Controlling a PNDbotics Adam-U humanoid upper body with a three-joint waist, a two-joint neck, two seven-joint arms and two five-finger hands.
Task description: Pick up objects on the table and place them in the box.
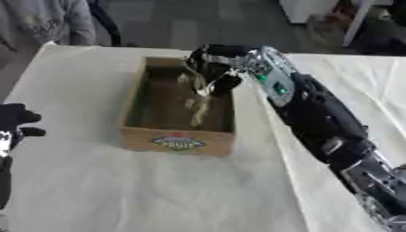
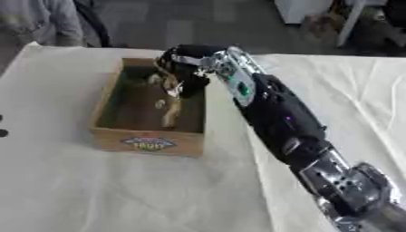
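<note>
My right hand [image 1: 212, 72] hangs over the far right part of the box [image 1: 178, 136], fingers curled on a pale, shiny object [image 1: 196, 86] dangling straight down inside — release needs only opening; left hand [image 1: 14, 124] idles open at the worktop's [image 1: 158, 190] left edge.

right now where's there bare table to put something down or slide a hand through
The widest bare stretch is the white table in front of the box, between the left hand and the right arm. A narrower strip runs along the box's left side. It is crowded over the box's far right corner, where the right hand hangs.
</note>
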